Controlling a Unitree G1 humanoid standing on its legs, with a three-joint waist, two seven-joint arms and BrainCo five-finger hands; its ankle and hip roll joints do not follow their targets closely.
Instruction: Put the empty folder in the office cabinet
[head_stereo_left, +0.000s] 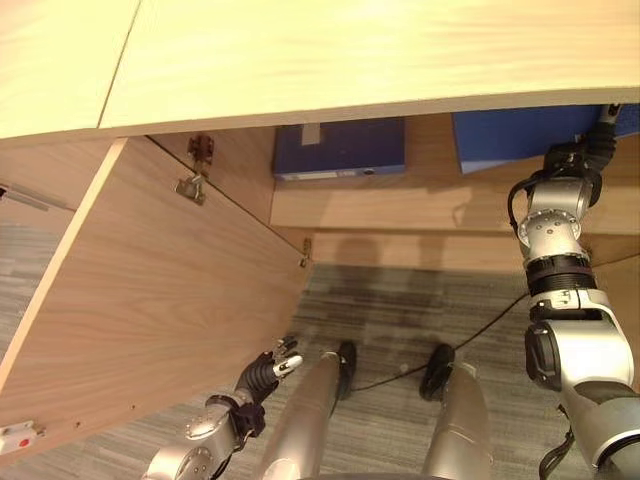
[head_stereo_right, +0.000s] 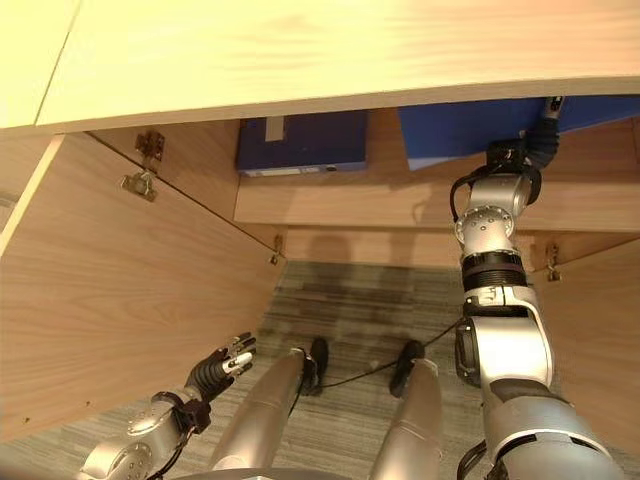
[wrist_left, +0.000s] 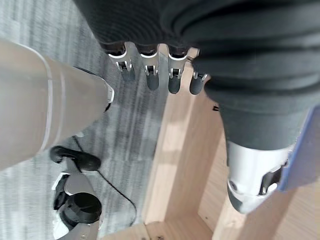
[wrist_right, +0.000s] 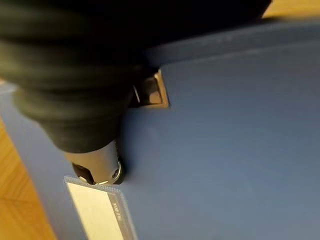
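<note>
The right arm reaches under the cabinet top with a blue folder (head_stereo_right: 450, 130) held tilted over the cabinet shelf (head_stereo_right: 340, 200), to the right of a second blue folder (head_stereo_left: 340, 148); the head views show the right hand's thumb and back. The right wrist view shows the right hand (wrist_right: 95, 165) against the folder's blue face beside its label, and its fingers grasp it. The left hand (head_stereo_left: 270, 368) hangs low beside the open cabinet door (head_stereo_left: 150, 290), its fingers (wrist_left: 150, 75) straight and holding nothing.

A blue folder (head_stereo_left: 510, 135) lies flat on the shelf inside the open office cabinet (head_stereo_left: 150, 290). A white label strip runs along its spine.
</note>
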